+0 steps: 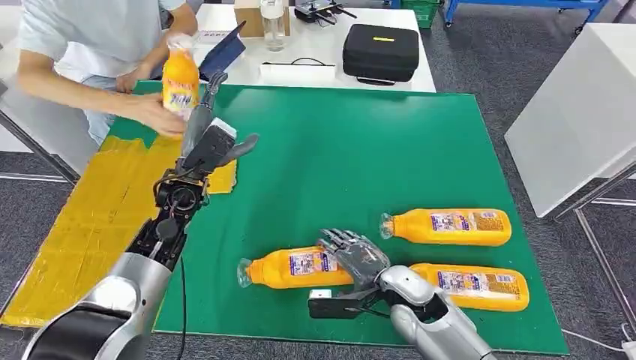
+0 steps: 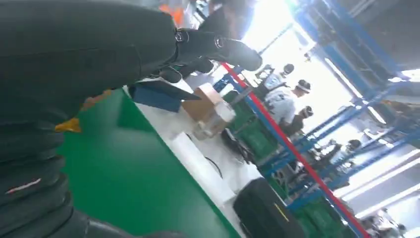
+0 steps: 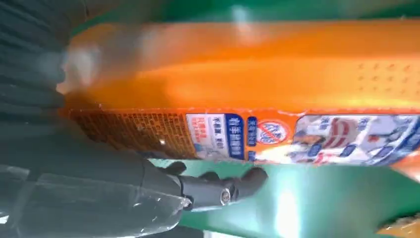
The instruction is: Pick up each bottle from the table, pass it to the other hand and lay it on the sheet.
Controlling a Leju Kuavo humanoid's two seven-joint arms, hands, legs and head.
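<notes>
Right hand (image 1: pixel 358 255) lies with fingers spread over the nearest orange bottle (image 1: pixel 292 268) on the green mat (image 1: pixel 360 150), placed for a pickup, not yet clamped; two more bottles (image 1: pixel 450 226) lie just beyond and beside it. Left hand (image 1: pixel 214 142) is raised, fingers apart, empty. A person's hand (image 1: pixel 154 112) holds an upright bottle (image 1: pixel 181 79) just ahead of it, above the yellow sheet (image 1: pixel 82 225). The right wrist view is blurred; finger contact is unclear.
</notes>
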